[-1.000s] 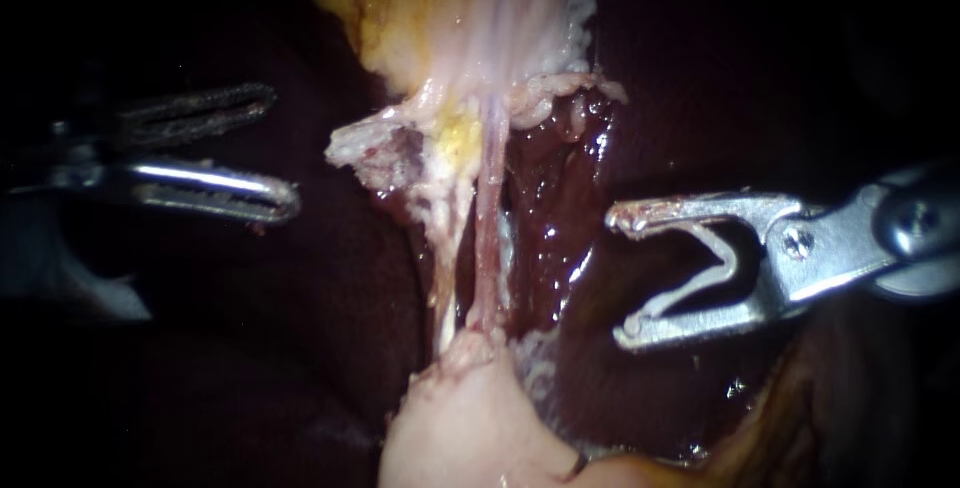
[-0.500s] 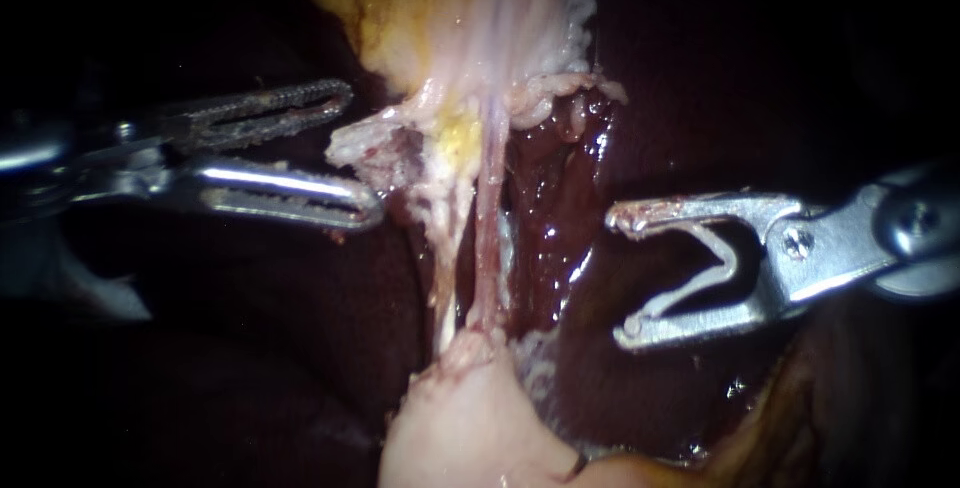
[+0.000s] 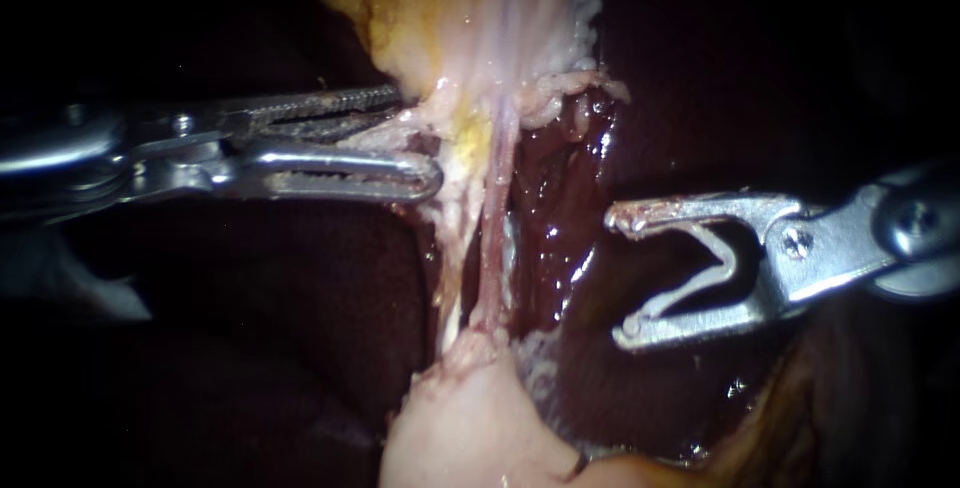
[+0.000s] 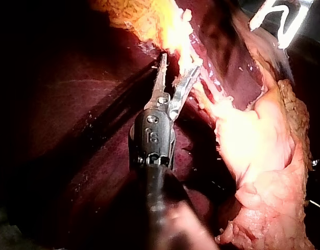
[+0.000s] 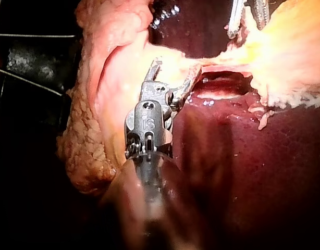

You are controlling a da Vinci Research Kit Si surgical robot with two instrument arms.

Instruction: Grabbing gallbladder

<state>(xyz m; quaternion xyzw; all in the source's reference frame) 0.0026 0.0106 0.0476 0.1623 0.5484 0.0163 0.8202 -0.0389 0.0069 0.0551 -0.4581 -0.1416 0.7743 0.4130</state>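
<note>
- Two jaws of the left instrument (image 3: pixel 418 138) stand a little apart and straddle a pale frayed flap (image 3: pixel 380 136) at the lower end of the gallbladder (image 3: pixel 470 18). A gap shows between them, so I read this as not clamped yet.
- Upper serrated jaw: tip against the gallbladder wall. Lower jaw: tip lies across the flap.
- Left wrist view agrees, with one jaw on each side of the pale-yellow tissue.
- Gallbladder: yellowish and pale, lying on the dark liver (image 3: pixel 300 328). It narrows into two thin tubes (image 3: pixel 487 248) that run to a pale lump (image 3: pixel 460 418).
- The tubes sit just beside the lower jaw's tip.
- Right instrument (image 3: pixel 620 273): jaws wide open, with a pale V-shaped clip between them. It sits over the wet liver bed, apart from the tubes and well apart from the left instrument.
- Step in hand, as I judge it: close the left jaws on the flap.
- To do it well, seat the tissue deep along the serrations, not only at the tips.
- Keep the lower tip short of the tubes so neither gets caught.
- Close slowly, then lift gently away from the liver.
- Risk: the frayed edge may shred, or the thin wall may tear under a hard pull.
</note>
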